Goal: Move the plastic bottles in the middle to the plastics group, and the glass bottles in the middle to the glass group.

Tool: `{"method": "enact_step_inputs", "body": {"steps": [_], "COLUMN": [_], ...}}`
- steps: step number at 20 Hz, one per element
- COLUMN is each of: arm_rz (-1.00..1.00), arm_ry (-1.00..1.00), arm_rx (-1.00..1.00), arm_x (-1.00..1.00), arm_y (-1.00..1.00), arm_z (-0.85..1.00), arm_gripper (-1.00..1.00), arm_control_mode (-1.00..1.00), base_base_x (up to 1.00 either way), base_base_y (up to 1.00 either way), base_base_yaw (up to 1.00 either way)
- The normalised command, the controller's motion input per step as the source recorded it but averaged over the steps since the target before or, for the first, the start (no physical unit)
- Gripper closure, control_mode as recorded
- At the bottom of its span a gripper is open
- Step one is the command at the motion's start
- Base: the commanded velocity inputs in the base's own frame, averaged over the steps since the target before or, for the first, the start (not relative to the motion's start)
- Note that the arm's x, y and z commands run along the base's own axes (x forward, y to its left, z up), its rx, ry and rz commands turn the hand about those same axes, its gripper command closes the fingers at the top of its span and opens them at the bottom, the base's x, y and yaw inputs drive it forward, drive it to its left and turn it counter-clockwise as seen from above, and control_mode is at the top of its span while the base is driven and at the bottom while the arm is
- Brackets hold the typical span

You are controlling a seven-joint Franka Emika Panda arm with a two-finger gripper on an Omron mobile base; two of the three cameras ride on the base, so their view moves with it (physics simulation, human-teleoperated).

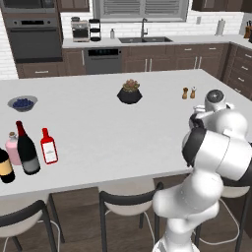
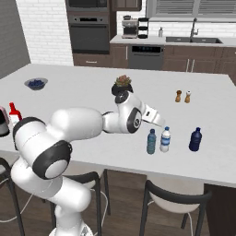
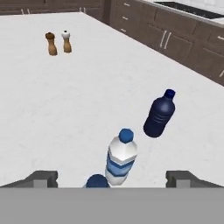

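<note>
Our main risk is the grasp: the light-blue bottle stands just beside the clear bottle on the worktop, with the navy bottle near, so a careless approach could clip a cap and topple them. The end effector is spread wide, holding nothing, its fingers above and clear of the bottles. The wine bottle and red bottle stand beside the pink flask and the yellow-labelled bottle, far across the worktop.
</note>
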Motion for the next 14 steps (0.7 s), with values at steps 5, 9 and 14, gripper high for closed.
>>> {"method": "enact_step_inputs", "body": {"steps": [5, 9, 14], "arm_rz": [0.13, 0.18, 0.15], "arm_ry": [0.00, 0.00, 0.00], "arm_rx": [0.04, 0.02, 0.01], "arm_x": [-0.19, -0.32, -0.46], "arm_y": [0.15, 0.38, 0.48], "arm_z": [0.49, 0.37, 0.24], "arm_gripper": [-1.00, -1.00, -1.00], "arm_control_mode": [-1.00, -1.00, -1.00], "base_base_x": [0.00, 0.00, 0.00], "base_base_y": [0.00, 0.00, 0.00], "base_base_yaw": [0.00, 0.00, 0.00]}}
